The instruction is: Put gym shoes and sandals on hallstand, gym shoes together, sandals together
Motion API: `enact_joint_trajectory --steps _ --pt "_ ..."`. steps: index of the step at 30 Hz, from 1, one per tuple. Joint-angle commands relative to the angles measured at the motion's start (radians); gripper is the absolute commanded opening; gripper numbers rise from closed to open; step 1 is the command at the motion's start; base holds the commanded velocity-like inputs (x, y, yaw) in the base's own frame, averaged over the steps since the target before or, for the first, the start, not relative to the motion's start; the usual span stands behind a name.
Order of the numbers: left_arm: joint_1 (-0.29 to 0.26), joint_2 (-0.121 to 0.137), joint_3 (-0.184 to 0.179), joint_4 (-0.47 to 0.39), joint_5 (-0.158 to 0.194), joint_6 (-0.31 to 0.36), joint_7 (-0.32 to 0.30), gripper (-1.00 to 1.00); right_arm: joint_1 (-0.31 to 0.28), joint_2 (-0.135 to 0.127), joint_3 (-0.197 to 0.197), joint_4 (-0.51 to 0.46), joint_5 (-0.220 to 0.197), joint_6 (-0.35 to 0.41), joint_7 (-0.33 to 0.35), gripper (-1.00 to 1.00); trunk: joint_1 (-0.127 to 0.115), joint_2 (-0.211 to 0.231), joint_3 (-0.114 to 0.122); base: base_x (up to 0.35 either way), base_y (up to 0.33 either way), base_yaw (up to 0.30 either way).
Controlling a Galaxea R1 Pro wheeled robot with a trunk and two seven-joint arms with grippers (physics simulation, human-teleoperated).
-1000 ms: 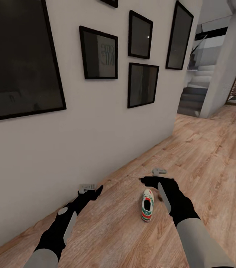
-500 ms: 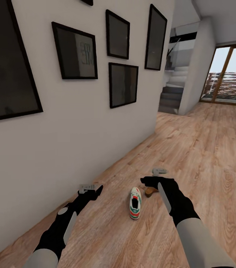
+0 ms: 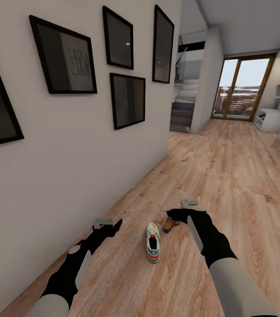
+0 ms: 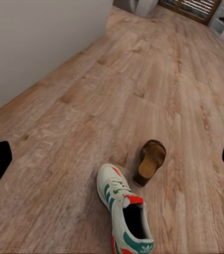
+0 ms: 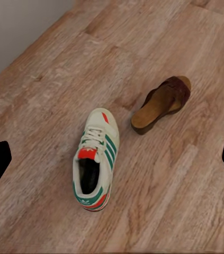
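Head view: gym shoe (image 3: 153, 248) upright on corridor floor (image 3: 228, 185) btwn arms, brown sandal (image 3: 170, 226) just beyond, by right gripper (image 3: 173, 214). Left gripper (image 3: 111, 226) near wall. Both grippers empty, jaws spread wide per wrist views; prob. lining up for pickup.

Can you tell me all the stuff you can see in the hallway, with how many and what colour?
gym shoe: one, white with green stripes and red-orange bits, on the floor between the two arms.
sandal: one, brown, on the floor just past the gym shoe, not touching it.
floor: light brown wood planks.
wall: white, on the left side.
picture frames: five, black, on the wall.
stairs: grey, far down the hallway.
glass door: wooden frame, at the far end.
left gripper: black and grey arm, black fingers, open, holding nothing.
right gripper: black and grey arm, black fingers, open, holding nothing.
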Motion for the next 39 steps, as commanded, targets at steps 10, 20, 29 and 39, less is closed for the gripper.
enact_joint_trajectory --steps 10,20,29,39 --pt "0.0 -0.001 0.004 0.0 0.003 0.0 -0.008 1.0 -0.001 0.0 0.0 0.0 0.004 0.004 0.001 1.0 0.0 0.0 -0.001 0.066 0.18 -0.248" --pt "0.0 -0.001 0.005 0.0 0.003 0.0 -0.008 1.0 -0.001 0.0 -0.002 0.062 0.005 0.002 0.0 1.0 0.0 0.0 -0.001 0.036 0.091 -0.024" --pt "0.0 -0.005 0.003 -0.003 0.002 0.0 -0.008 1.0 -0.001 0.0 -0.002 0.09 0.0 0.004 -0.003 1.0 0.0 0.0 -0.001 0.0 0.001 0.0" --pt "-0.048 -0.004 -0.022 -0.025 -0.005 0.208 0.011 1.0 -0.001 0.0 -0.001 0.091 0.0 0.003 -0.004 1.0 0.0 0.0 -0.001 0.0 0.0 0.0"
